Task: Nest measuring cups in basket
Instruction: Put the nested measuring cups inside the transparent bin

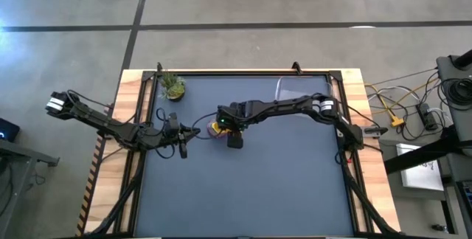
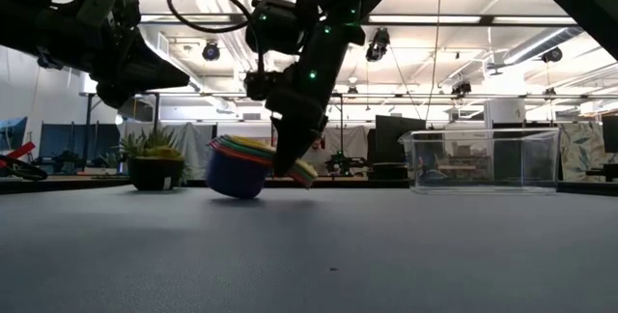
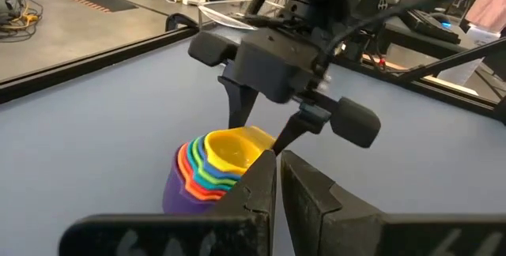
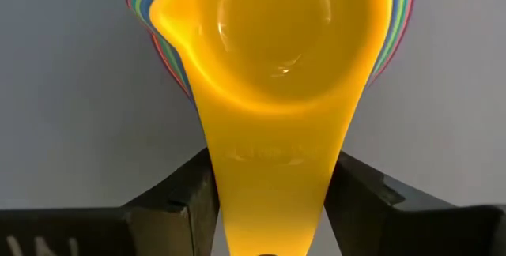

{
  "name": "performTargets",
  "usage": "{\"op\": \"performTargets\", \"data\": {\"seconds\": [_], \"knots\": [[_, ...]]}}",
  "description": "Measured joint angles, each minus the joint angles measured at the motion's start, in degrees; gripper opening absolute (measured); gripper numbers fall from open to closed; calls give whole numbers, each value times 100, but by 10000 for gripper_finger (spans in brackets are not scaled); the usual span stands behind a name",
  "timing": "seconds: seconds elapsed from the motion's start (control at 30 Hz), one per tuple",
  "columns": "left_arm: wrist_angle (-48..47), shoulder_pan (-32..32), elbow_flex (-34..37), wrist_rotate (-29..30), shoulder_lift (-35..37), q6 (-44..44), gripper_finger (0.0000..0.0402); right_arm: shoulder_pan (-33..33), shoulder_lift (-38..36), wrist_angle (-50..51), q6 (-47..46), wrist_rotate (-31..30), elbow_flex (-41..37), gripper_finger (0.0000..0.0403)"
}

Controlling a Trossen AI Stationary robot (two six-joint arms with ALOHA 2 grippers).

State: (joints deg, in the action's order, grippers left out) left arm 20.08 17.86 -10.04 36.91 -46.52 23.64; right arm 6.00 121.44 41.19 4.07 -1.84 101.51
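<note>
I'm seeing the right gripper [image 3: 265,133] clamping the nested measuring cups' [image 3: 209,171] handles at frame centre; left gripper [image 3: 278,181] is apparently sitting closed.

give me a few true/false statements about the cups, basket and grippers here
1. The cups are nested in one stack, yellow innermost. True.
2. The stack sits inside the basket. False: it is on the table, apart from the basket, which holds no cups.
3. The right gripper has its fingers either side of the yellow cup's handle. True.
4. The left gripper is holding the stack. False: its fingers are together on nothing, short of the stack.
5. The plant is in the middle of the table. False: it stands near a far corner on the left arm's side.
</note>
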Motion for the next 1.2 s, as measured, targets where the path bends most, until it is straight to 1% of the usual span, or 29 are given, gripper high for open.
{"op": "performTargets", "data": {"seconds": [0.13,0.33,0.57,0.63,0.83,1.2], "knots": [[0,-1,0,0,0,0,4,-70,18,8,53,-233,0,179],[0,-1,0,0,0,0,4,-88,18,36,41,-231,45,181],[2,-2,0,0,0,0,4,-88,18,-88,-37,-283,153,196],[2,-1,0,0,-1,0,4,-89,23,-99,-16,-291,151,186],[2,-2,0,0,0,2,4,-90,29,-125,0,-421,144,134],[2,-2,0,0,-2,3,4,-101,16,-107,110,-580,142,134]]}}
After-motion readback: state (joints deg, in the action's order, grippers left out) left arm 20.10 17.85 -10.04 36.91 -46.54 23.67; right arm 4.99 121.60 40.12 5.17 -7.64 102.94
